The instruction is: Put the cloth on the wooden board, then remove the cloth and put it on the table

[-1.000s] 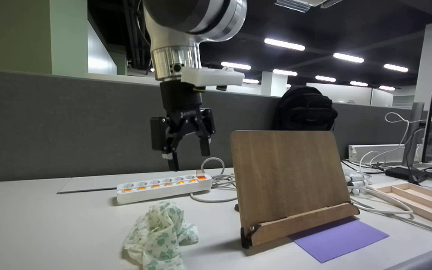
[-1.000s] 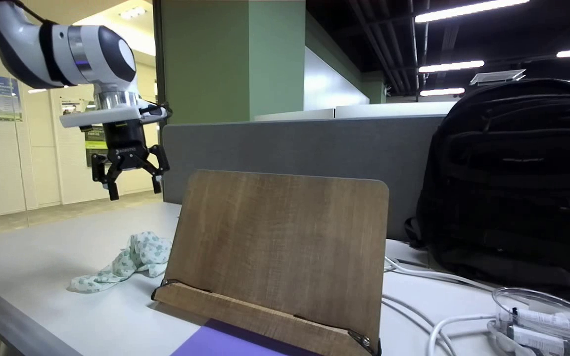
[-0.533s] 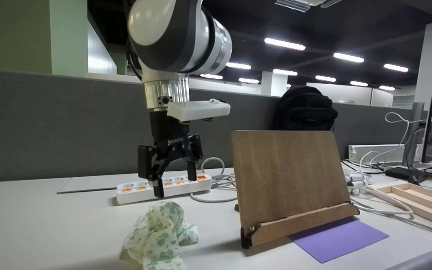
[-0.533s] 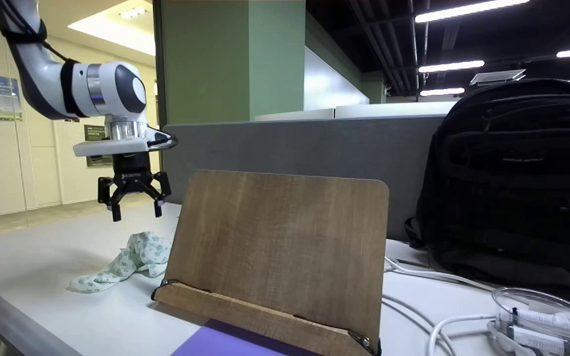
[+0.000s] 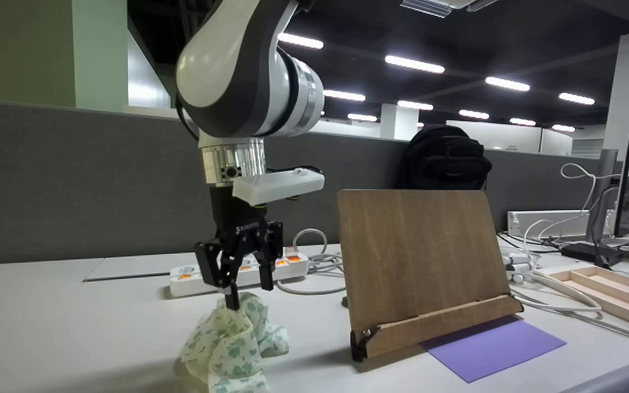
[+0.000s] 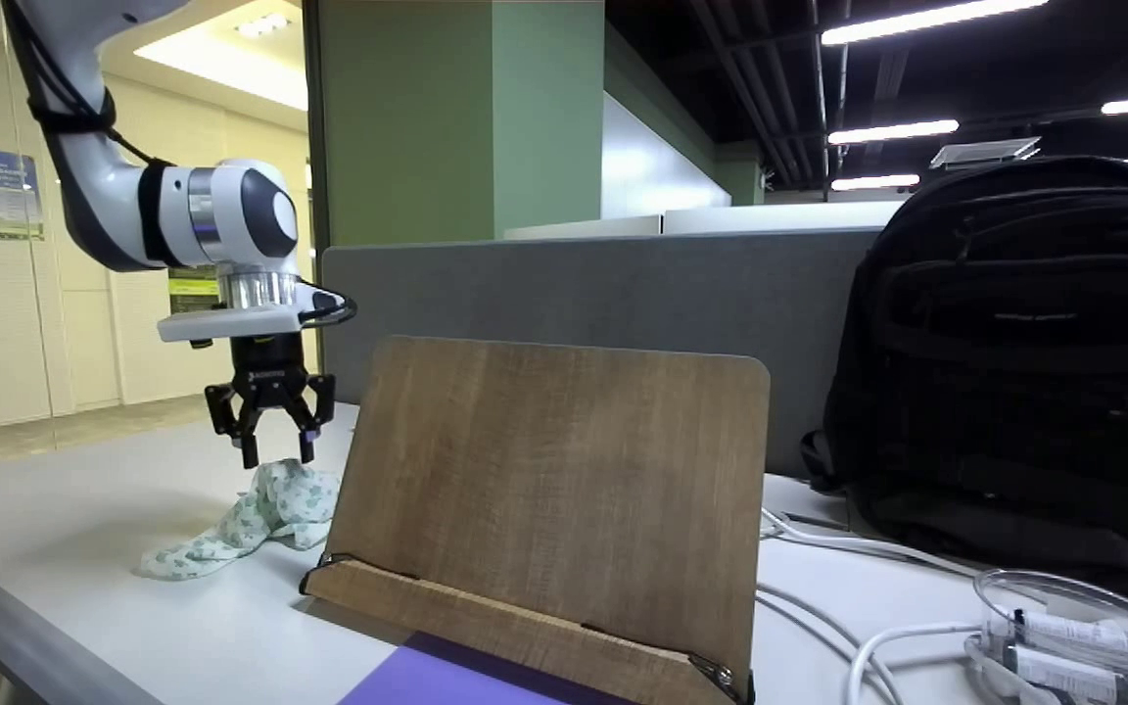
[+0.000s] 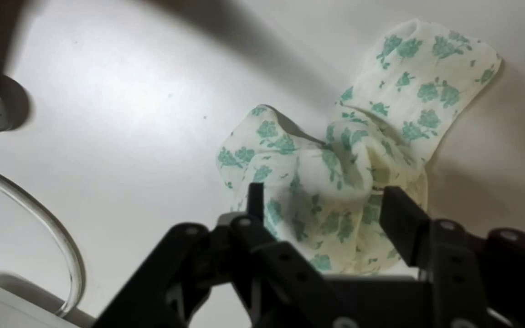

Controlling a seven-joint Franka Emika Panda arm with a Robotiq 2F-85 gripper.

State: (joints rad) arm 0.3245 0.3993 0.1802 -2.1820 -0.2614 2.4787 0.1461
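Nearest the lens, the gripper (image 7: 322,193) sits along the bottom of the wrist view, fingers well spread, nothing pinched between them. Right past the tips is the cloth (image 7: 344,168), a rumpled heap in the middle of that frame with a flap reaching to the upper right. Looks thin, so I'd bet on light, floppy and basically unbreakable; slipping seems a minor worry, catching too little fabric a bigger one. I'd go for the raised hump between the fingers, not that flat flap, where the tips would probably just skim the table (image 7: 130,150). Position-wise, the heap's pretty much straight below: in both exterior views the tips are right at its peak, and I honestly can't tell if one's touching. Farther off, the wooden board (image 5: 423,256) stands tilted back, right of the cloth in both exterior views, no fabric on it yet.
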